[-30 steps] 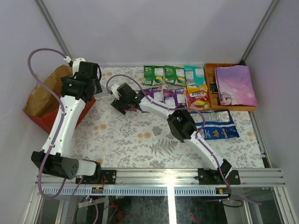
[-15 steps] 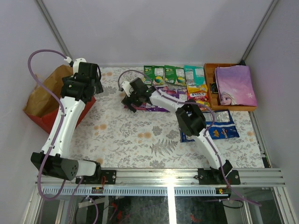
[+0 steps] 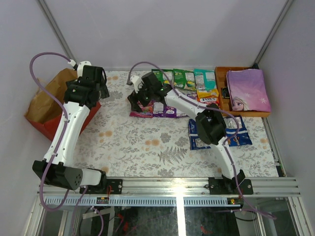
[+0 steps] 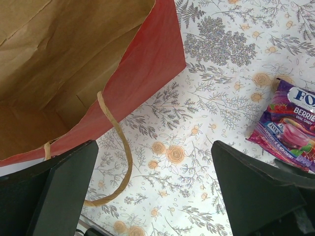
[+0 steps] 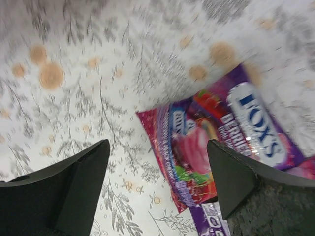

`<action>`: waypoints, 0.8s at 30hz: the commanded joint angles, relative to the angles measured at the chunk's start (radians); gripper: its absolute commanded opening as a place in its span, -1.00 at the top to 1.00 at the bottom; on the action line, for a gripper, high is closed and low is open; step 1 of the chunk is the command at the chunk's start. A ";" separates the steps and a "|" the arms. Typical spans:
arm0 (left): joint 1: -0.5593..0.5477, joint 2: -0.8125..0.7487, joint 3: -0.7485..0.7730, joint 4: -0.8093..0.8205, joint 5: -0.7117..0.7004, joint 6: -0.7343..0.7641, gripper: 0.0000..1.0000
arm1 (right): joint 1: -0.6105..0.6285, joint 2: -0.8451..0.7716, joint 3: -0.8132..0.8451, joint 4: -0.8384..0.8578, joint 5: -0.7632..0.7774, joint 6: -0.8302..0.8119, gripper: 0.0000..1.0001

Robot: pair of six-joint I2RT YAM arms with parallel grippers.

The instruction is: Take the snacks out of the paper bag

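The left arm's white links climb from its base at the lower left of the top view to the upper left, where the left gripper (image 3: 100,88) hangs just beside the tall paper bag, red outside and brown kraft inside (image 3: 45,105), which stands upright at the left edge of the floral tablecloth (image 3: 138,145). Its jaws are spread wide with nothing between them, over bare cloth and the bag's looped paper handle (image 4: 115,147). The right arm rises from the lower right, bends at a black elbow mid-right and stretches to the upper centre, setting the right gripper (image 3: 140,97) above the glossy purple foil packets (image 3: 152,111). Its jaws are also parted and hold nothing; in the right wrist view the nearest purple packet lies flat on the cloth between the two dark fingers (image 5: 74,189), reading "FOX'S" in white and "BERRIES" beneath, though blurred. The other snacks lie along the upper right: green foil packets (image 3: 184,77), a teal packet (image 3: 204,78), a yellow-red packet (image 3: 207,102) and a larger blue bag (image 3: 232,133); their print is too small to read.
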 commanded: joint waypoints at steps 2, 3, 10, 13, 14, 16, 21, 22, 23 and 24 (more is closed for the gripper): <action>0.010 -0.013 -0.011 0.066 0.009 0.010 -0.98 | -0.077 -0.077 0.000 0.153 0.066 0.177 -0.57; 0.012 -0.013 -0.015 0.067 0.011 0.009 -0.95 | -0.078 -0.076 -0.007 0.150 0.104 0.182 -0.46; 0.019 -0.021 -0.047 0.096 0.016 0.007 -0.82 | -0.078 -0.068 -0.063 0.114 0.119 0.183 0.66; 0.026 -0.015 -0.060 0.110 0.014 0.010 -0.82 | -0.078 -0.064 -0.098 0.116 0.081 0.197 0.91; 0.031 -0.013 -0.063 0.115 0.014 0.010 -0.82 | -0.079 -0.065 -0.118 0.131 0.067 0.208 0.92; 0.037 -0.007 -0.062 0.123 0.019 0.012 -0.82 | -0.078 -0.063 -0.147 0.173 0.031 0.231 0.96; 0.053 0.024 -0.038 0.129 0.043 0.026 -0.82 | -0.078 0.009 -0.125 0.171 -0.008 0.257 0.97; 0.053 0.030 -0.035 0.128 0.047 0.026 -0.82 | -0.079 0.023 -0.114 0.160 -0.004 0.256 0.97; 0.055 0.034 -0.035 0.128 0.051 0.026 -0.82 | -0.080 0.032 -0.108 0.156 0.000 0.256 0.97; 0.054 0.037 -0.036 0.131 0.055 0.026 -0.81 | -0.080 0.032 -0.103 0.152 0.003 0.253 0.97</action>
